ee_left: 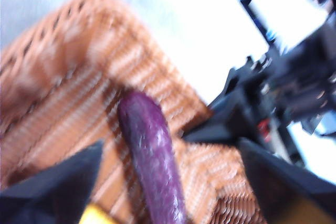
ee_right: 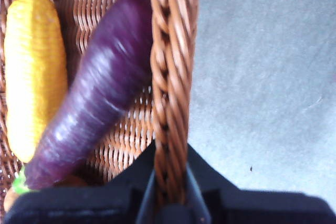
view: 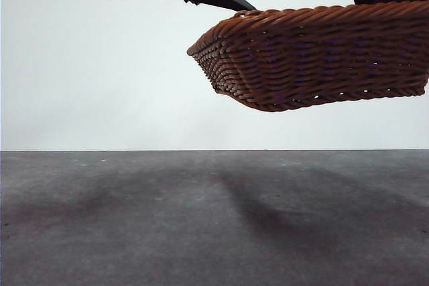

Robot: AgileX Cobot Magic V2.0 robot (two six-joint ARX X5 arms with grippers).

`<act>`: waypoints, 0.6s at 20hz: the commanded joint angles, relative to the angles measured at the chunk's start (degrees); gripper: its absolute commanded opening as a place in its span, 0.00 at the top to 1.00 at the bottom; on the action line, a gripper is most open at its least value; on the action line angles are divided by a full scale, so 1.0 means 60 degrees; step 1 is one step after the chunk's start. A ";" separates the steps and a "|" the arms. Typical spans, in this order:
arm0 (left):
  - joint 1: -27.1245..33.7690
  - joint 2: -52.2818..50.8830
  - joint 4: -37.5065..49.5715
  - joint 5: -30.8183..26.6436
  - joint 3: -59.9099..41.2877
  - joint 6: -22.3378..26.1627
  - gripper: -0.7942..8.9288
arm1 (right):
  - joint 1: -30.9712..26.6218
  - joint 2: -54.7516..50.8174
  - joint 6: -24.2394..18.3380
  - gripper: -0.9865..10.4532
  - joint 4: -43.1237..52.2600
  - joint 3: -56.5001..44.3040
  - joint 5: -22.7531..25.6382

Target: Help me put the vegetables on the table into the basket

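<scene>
several vegetables lie in the wicker basket point(view: 315, 55) i hold lifted clear above the worktop point(view: 201, 219).

my right gripper point(ee_right: 169, 192) has its jaws clamped on the braided rim. inside, a purple eggplant point(ee_right: 94, 108) lies beside yellow corn point(ee_right: 32, 72). my left gripper point(ee_left: 173, 192) hangs over the eggplant, jaws spread wide, gripping nothing.
</scene>
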 commanded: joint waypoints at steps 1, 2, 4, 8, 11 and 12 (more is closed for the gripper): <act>0.0128 0.0109 0.0364 0.0528 -0.0036 -0.0273 0.46 | 0.0015 -0.0007 0.0047 0.93 0.0120 -0.0066 0.0102; 0.0219 0.0106 0.0408 0.0823 -0.0036 -0.0295 0.46 | 0.0011 -0.0007 0.0047 0.93 0.0127 -0.0066 0.0335; 0.0375 0.0076 0.0277 0.1013 -0.0036 -0.0069 0.46 | -0.0007 -0.0007 0.0047 0.93 0.0197 -0.0066 0.0798; 0.0790 -0.0350 -0.0616 0.1945 -0.0036 0.0896 0.46 | -0.0368 0.0095 0.0131 0.93 0.0572 -0.0069 0.1111; 0.0874 -0.1198 -0.2597 0.1599 -0.0036 0.2779 0.47 | -0.0889 0.0492 0.0109 0.93 0.0710 -0.0069 0.1115; 0.0852 -0.1563 -0.3235 0.1260 -0.0036 0.3202 0.55 | -0.1045 0.0699 0.0036 0.93 0.0725 -0.0069 0.1115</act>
